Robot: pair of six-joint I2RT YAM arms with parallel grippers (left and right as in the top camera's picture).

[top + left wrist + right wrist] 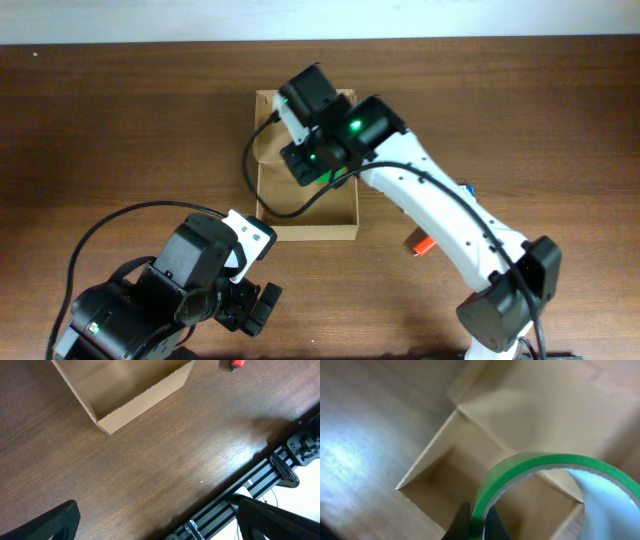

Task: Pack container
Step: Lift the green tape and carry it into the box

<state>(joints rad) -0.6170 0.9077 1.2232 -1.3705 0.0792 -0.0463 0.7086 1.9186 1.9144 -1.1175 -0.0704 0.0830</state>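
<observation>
Nearest the front edge of the table (pixel 120 120), the left hand (pixel 155 510) hangs over bare wood with its two black fingers (pixel 55 522) spread wide apart and nothing between them. Its wrist view looks down on the brown table top and, at the lower right, on a black rail along the table's edge.

A little further in and to the right, a small orange-red thing (pixel 422 245) lies on the table beside the right arm, apart from the box; it is too small to say just what it is.

Beyond the left hand, near the middle of the table, sits the box (pixel 305 230), plain tan cardboard, open at the top, its near wall facing the left hand. Its inside looks bare in the part that shows. The lid flap is at the far end, mostly hidden by the arm.

The right arm reaches across to the box, and the right hand (pixel 477 522) is above the opening, clamped on the wall of a roll of green tape (pixel 530 460). The roll is held on edge above the box's inside corner; whether it touches the cardboard cannot be told.
</observation>
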